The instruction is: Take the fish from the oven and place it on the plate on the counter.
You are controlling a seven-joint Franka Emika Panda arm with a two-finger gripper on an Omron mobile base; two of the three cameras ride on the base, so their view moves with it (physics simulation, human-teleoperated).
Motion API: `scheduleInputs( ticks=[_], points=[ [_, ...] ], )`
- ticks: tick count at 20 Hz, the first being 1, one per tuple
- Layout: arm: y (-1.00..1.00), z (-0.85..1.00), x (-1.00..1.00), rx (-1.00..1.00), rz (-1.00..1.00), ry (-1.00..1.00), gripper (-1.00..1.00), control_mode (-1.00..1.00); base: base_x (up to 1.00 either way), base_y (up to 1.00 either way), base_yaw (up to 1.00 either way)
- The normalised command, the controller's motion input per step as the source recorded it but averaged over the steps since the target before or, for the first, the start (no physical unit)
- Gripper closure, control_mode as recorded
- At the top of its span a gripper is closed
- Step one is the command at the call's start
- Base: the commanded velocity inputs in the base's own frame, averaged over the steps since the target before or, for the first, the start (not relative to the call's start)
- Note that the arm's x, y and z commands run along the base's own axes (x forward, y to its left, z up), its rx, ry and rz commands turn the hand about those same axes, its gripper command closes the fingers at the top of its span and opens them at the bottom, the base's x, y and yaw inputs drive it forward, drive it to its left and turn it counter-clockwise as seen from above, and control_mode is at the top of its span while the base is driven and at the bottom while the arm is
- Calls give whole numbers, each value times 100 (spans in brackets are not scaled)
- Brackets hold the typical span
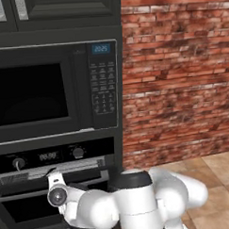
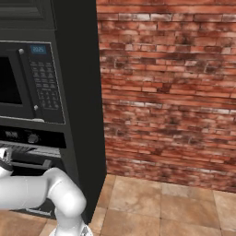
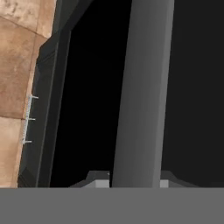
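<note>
Between the gripper [image 3: 133,183] fingers stands the oven [image 1: 53,185] handle [image 3: 142,92], jaws closed on the bar.

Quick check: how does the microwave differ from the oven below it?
The microwave sits higher and has a keypad panel; the oven sits lower and has two knobs and a horizontal bar handle. The microwave door is closed; the oven door is cracked open. Both are black, with digital displays.

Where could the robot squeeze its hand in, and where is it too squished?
Free: the tiled floor between the dark cabinet and brick wall. Crowded: the oven front, where the tool sits on the bar handle, door ajar, under the microwave.
</note>
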Motion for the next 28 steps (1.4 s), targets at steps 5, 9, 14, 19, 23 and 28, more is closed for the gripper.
scheduleInputs(
  ticks=[5,9,14,19,23,28],
  points=[
    [0,-97,-90,-6,5,-14,100,-100,0,0,0],
    [0,-100,-74,-3,2,-25,100,-100,0,0,0],
    [0,-99,-81,-4,2,-15,100,-100,0,0,0],
    [0,-96,-93,-4,3,-9,100,-100,0,0,0],
    [0,-97,-96,-5,3,-4,100,-100,0,0,0],
    [0,-96,-93,-6,3,-1,100,-100,0,0,0]
  ],
)
